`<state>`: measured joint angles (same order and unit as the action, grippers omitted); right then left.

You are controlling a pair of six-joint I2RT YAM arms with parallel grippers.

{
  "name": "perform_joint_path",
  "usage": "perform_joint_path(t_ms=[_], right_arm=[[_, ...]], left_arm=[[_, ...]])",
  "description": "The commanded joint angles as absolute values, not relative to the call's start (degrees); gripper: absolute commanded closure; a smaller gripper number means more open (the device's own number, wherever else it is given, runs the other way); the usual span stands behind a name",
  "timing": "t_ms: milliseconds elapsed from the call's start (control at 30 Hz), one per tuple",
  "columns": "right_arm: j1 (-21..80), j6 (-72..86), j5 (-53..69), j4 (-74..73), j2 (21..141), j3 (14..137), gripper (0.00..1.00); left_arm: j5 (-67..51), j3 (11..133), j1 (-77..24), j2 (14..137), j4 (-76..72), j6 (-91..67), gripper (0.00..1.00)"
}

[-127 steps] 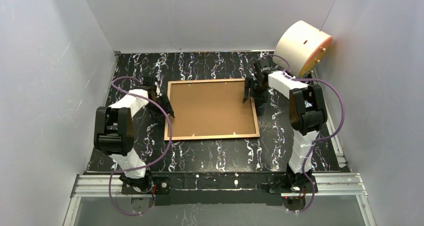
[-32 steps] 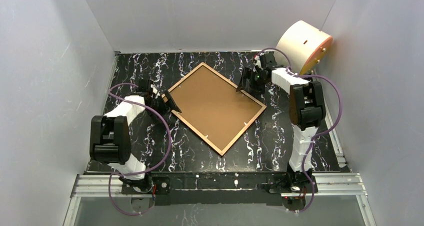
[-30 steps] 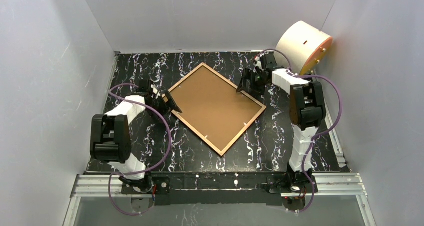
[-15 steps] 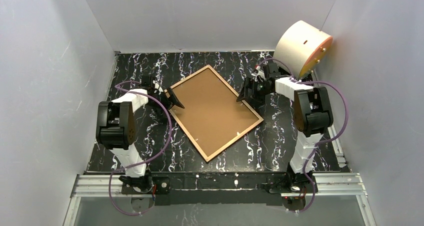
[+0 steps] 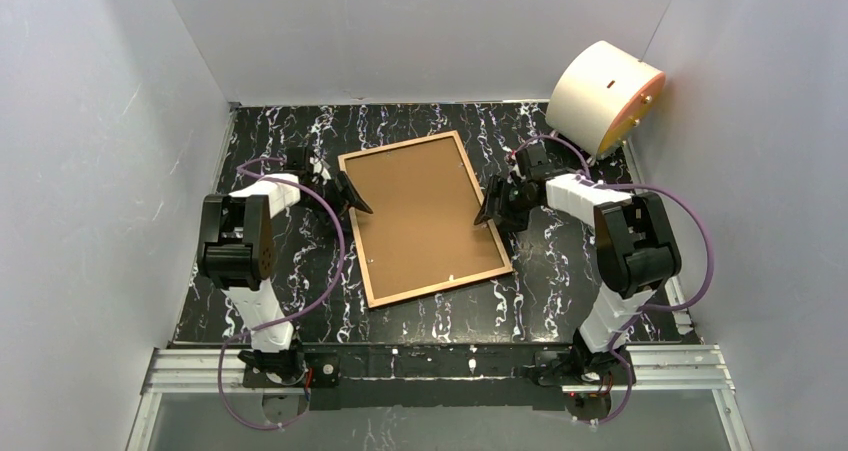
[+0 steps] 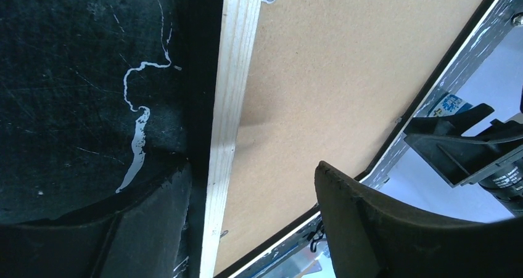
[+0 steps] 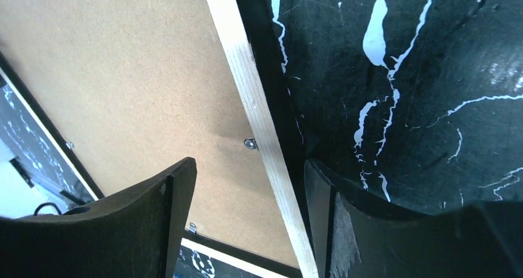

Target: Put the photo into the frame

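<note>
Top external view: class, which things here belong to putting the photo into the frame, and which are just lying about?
Belongs to the job: frame, back up; backing board in it; left jaws and right jaws, open astride its long edges. The photo is not in view.
Lying about: cream drum by the far right wall.

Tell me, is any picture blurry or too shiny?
Top view: sharp and evenly lit, no glare on the frame. Left wrist view: the frame's wood is sharp, with a pale washed-out patch at far right. Right wrist view: wood grain crisp, a faint sheen on the table.
</note>
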<state>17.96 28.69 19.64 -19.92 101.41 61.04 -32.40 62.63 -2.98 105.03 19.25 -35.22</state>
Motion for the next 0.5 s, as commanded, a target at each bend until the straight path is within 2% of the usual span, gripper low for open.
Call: perform_joint_path(t_ms=[0, 233, 467], right_arm=[[19.3, 32.5, 15.9, -18.9, 99.2, 64.3, 0.26], [19.3, 29.0, 13.0, -21.8, 106.0, 76.5, 0.25], [19.3, 27.1, 10.1, -23.0, 107.0, 78.9, 0.25]], left_arm=[[-33.8, 64.4, -4.8, 104.3, 21.3, -33.9, 0.31], [-25.6, 65.4, -4.8, 101.6, 25.2, -31.5, 0.35], [-20.8, 64.5, -4.8, 98.7, 25.8, -30.7, 0.42]])
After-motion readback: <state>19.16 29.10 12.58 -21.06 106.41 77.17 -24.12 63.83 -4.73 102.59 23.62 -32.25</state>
